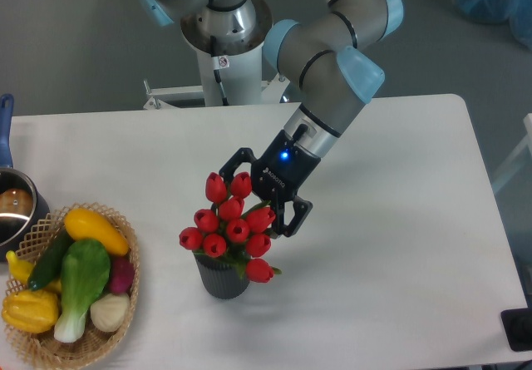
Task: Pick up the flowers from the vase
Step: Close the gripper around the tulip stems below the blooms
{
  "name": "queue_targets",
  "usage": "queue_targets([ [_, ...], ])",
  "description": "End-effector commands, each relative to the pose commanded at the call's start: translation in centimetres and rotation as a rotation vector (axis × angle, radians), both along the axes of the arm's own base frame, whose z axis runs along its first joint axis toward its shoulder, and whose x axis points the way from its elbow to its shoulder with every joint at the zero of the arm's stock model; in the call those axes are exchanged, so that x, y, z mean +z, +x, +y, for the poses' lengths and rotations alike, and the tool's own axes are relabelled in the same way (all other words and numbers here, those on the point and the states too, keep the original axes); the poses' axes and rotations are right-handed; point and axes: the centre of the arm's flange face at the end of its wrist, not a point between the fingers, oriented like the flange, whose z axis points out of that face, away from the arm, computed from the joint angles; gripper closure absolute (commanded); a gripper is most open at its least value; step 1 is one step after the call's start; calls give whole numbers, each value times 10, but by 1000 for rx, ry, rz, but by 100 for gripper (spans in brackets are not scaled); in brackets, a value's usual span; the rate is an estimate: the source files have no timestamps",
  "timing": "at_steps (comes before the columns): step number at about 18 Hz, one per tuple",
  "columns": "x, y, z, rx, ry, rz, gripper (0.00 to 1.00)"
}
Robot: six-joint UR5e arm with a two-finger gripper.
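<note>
White table (399, 245) bears the vase (221, 278), flowers (232, 225) upright in it. Gripper (254, 195), fingers spread, straddles the upper buds from behind. Closing this high could crush buds or slip off, tipping the vase toward the basket (66, 345).

Hand (252, 194) fingertips sit behind the top tulip buds of the flowers (231, 223), so can't tell if they touch the buds or stems. Stems and the vase (220, 279) mouth are hidden under the blooms; only the lower ribbed wall shows. Pot (15, 208) cut off by the left edge, blue handle (5, 125) too. Basket (79, 343) bottom rim clipped by the lower edge. Dark object (519, 329) at bottom right cut off, unidentifiable. Counter's left corners run out of frame.
</note>
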Motion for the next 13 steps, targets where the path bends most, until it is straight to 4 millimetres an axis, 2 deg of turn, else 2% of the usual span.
queue_targets([
  [3, 3, 1, 2, -6, 17, -3, 0],
  [7, -6, 2, 6, -18, 18, -17, 0],
  [13, -6, 4, 7, -25, 44, -39, 0],
])
